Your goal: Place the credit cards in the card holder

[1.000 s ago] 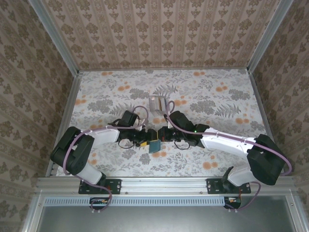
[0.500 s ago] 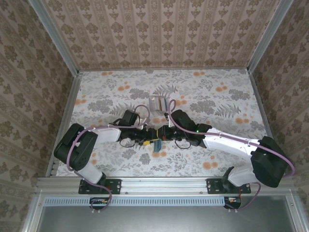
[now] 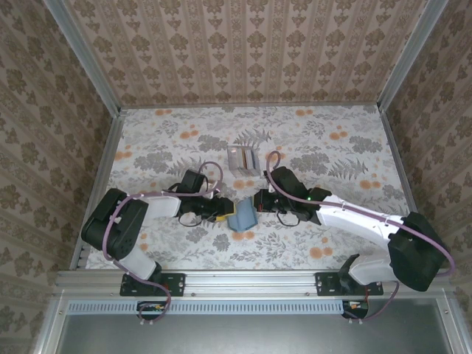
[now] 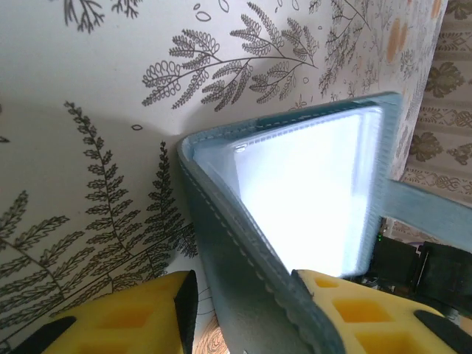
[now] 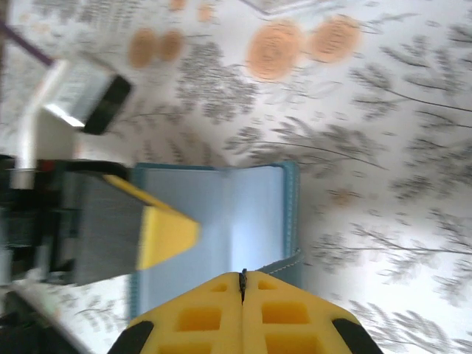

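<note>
Looks like the hold-it-open step: the teal-blue folding card holder lies spread mid-table between the arms. Right gripper is pinched shut on one edge. Left gripper straddles the other flap, jaws narrowish, not clamped yet. The next move needs one of the pale grey credit cards lying just behind.

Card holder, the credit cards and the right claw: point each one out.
card holder (image 3: 242, 216), top view, middle of its open inside.
credit cards (image 3: 245, 159), top view, middle of the group.
right claw (image 5: 243, 276), right wrist view, seam between its shut fingertips.
</note>
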Robot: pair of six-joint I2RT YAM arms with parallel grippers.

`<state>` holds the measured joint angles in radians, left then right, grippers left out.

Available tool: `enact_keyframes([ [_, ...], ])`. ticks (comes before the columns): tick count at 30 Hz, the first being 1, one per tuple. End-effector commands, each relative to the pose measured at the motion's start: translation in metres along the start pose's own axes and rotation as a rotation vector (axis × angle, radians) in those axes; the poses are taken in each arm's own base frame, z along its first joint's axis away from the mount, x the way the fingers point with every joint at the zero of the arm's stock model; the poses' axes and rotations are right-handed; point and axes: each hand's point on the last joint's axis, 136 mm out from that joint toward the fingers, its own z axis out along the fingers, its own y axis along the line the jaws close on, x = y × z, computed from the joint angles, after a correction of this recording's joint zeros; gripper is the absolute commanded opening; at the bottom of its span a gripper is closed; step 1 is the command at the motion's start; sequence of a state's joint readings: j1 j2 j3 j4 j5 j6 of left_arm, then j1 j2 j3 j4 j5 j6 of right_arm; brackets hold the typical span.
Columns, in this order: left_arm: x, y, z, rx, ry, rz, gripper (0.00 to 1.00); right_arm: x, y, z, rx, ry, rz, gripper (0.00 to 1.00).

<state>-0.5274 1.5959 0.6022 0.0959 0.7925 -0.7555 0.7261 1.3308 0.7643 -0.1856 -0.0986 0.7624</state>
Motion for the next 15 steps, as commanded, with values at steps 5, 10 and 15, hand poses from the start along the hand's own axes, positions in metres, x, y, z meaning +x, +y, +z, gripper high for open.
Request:
enact_keyframes([
  [5, -0.002, -0.002, -0.002, 0.020, -0.005, 0.009, 0.35, 0.016, -0.049, 0.000, 0.208, 0.042, -0.041, 0.37],
  [10, -0.002, -0.003, -0.003, 0.021, -0.004, 0.009, 0.35, 0.000, -0.044, -0.026, 0.211, -0.060, -0.084, 0.57],
  [15, -0.002, -0.006, -0.004, 0.029, -0.004, 0.011, 0.35, 0.009, 0.004, -0.024, -0.002, -0.056, -0.186, 0.62],
])
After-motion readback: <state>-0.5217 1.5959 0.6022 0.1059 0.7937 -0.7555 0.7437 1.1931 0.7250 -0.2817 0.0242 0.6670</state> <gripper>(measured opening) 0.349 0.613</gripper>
